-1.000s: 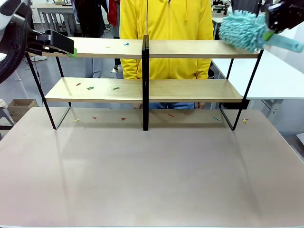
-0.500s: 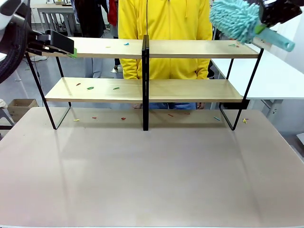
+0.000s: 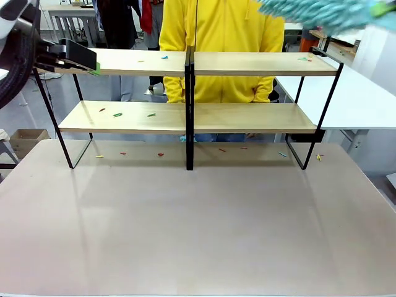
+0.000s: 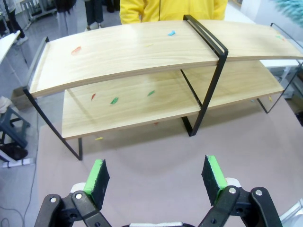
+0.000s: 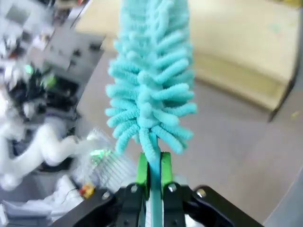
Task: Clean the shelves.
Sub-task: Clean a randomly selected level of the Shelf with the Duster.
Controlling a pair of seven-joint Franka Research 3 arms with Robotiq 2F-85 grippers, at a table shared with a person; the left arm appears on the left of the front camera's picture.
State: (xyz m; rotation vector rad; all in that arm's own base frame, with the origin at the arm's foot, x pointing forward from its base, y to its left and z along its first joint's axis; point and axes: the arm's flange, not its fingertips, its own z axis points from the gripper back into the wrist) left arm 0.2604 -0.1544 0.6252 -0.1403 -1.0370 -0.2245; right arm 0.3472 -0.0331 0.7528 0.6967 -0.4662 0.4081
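Open tabletop (image 3: 198,229) fronts the shelves (image 3: 247,64); left claw (image 4: 154,175) gapes, right claw (image 5: 154,166) grips the duster (image 5: 151,85).

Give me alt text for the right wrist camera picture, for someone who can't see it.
The right gripper is shut on the handle of a fluffy teal duster, whose head points away from the camera. Behind it, blurred, are the pale wooden shelves and the table.

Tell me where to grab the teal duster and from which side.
Grip the duster by its thin handle just below the fluffy head, coming from the handle end, as the right pincer does: the head is soft and bulky, the handle narrow.
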